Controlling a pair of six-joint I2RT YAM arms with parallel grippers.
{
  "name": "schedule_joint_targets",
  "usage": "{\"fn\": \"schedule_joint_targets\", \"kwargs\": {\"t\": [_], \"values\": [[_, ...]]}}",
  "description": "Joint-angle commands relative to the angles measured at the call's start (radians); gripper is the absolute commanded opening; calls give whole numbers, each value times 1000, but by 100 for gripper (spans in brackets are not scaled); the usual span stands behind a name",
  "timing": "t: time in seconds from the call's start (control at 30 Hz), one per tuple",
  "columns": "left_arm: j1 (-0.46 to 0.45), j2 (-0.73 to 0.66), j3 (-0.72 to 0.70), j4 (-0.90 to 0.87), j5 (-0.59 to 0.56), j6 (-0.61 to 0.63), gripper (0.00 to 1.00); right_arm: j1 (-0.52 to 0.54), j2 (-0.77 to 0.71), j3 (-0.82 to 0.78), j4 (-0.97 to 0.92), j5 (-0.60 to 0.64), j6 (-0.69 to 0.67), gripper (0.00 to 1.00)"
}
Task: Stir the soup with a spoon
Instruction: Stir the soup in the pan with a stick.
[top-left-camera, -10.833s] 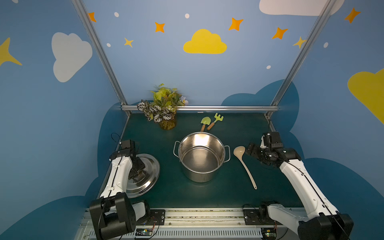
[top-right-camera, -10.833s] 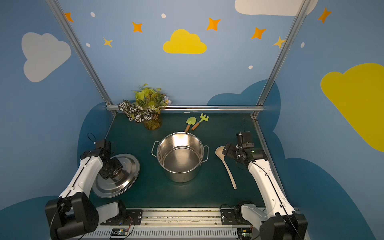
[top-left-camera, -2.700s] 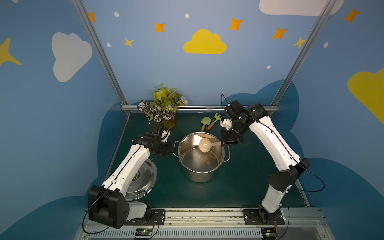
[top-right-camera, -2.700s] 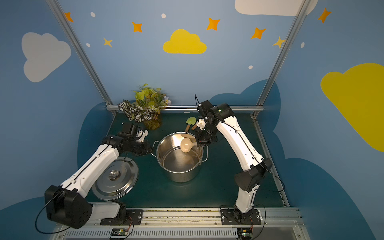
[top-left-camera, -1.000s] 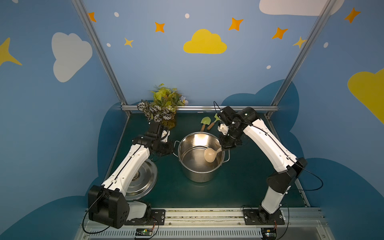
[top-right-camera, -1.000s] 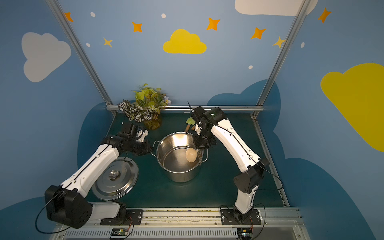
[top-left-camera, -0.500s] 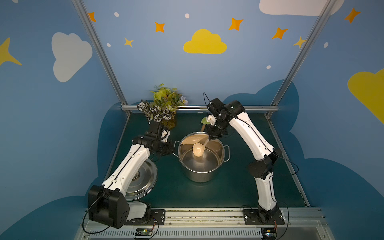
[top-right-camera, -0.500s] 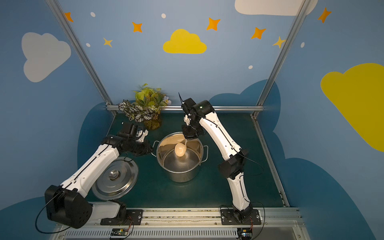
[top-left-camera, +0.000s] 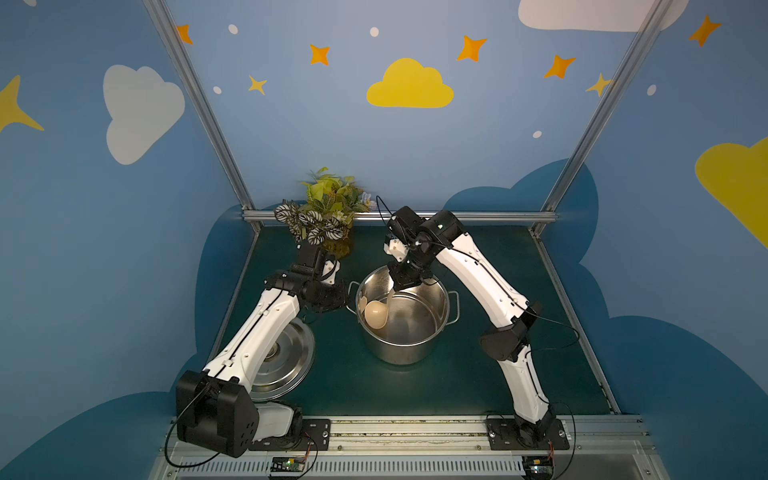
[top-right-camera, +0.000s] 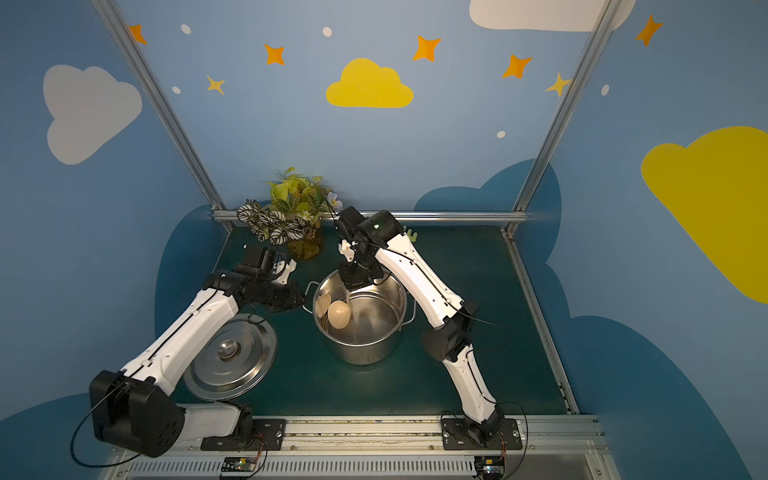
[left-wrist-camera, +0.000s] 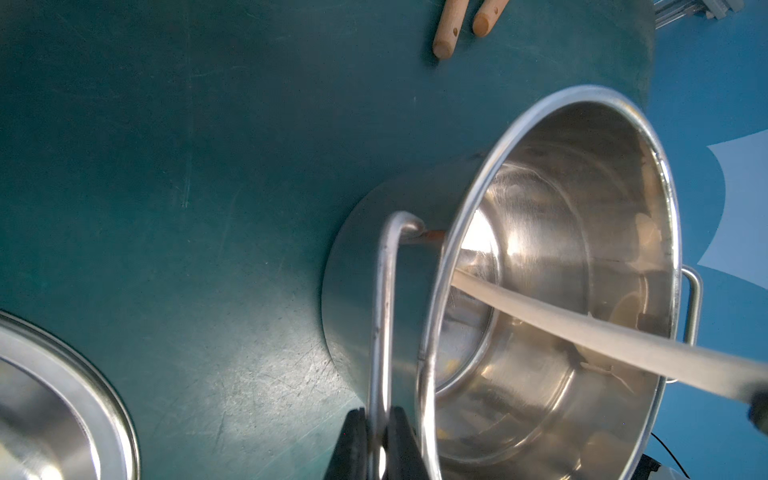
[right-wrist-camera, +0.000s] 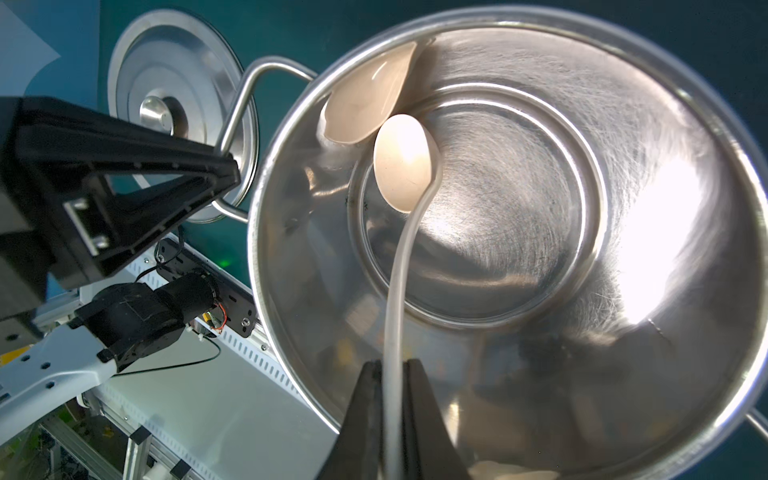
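Note:
A steel pot stands mid-table. No soup shows; the pot's inside looks like bare metal. My right gripper hangs over the pot's far rim, shut on the thin handle of the cream spoon. The spoon's bowl sits low inside, near the left wall, which mirrors it. My left gripper is shut on the pot's left loop handle. The spoon's handle crosses the pot mouth in the left wrist view.
The pot lid lies flat at the front left, partly under my left arm. A potted plant stands at the back, close to both wrists. Two wooden toy-tool handles lie behind the pot.
My right arm has swung left over the pot, carrying the spoon's bowl from the middle toward the left wall. The left gripper keeps its hold on the pot handle.

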Motion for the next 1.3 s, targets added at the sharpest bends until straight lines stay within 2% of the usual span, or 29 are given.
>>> {"fn": "schedule_joint_targets", "kwargs": {"t": [0.0,0.13,0.4,0.57,0.73,0.97,1.27], "values": [[-5,30,-27,14,0,1,2,46,-42,-9,-193,-34,-14,0],[-4,32,-26,14,-3,4,3,91,-86,-76,-193,-18,7,0],[-2,30,-27,13,-1,10,2,132,-235,-323,-201,68,50,0],[1,28,-25,11,-4,14,3,105,-341,-486,-202,137,71,0],[4,22,-25,8,-3,18,3,23,-432,-594,-201,175,74,0],[5,21,-25,8,2,18,2,-102,-415,-527,-200,173,28,0],[5,32,-29,10,5,16,3,-134,-210,-273,-201,159,-1,0]]}}
